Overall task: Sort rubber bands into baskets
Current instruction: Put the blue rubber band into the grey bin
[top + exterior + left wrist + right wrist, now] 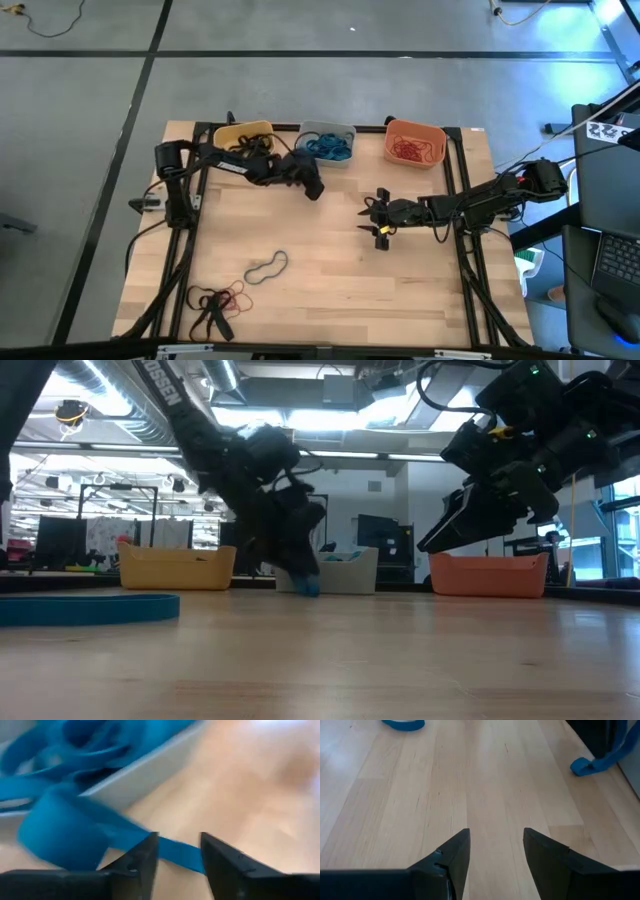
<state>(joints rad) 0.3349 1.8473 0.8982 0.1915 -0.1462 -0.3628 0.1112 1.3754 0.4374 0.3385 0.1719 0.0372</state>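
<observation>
Rubber bands (265,267) lie loose on the near part of the table (420,290) in the high view, 1 dark loop alone and a red and black clump nearer the left corner. The 3 baskets stand in a row along the far edge: yellow basket (243,133), grey basket (325,132) full of blue, orange basket (415,130) holding red. Your left pincer (312,187) sits just in front of the grey basket, much nearer to it than the right pincer (380,222), which hangs over bare wood nearer the middle.

From the low view, the left pincer reaches down to the table in front of the grey basket, with a scrap of blue band (308,586) under it. A second blue loop (90,608) lies flat close to the lens.

Through the left wrist view, the fingers stand spread apart and the blue band runs crosswise through the gap, touching the table. Its wider loop trails off over the grey basket's wall, just beside the fingers. I judge it not clamped, so the band hangs over the basket's rim, partly inside and its end down outside.

Through the right wrist view, the right pincer is released and empty, and the blue band lies well off to one side.

You need a short lift toward the grey rim, and the left arm is the one placed for it.
</observation>
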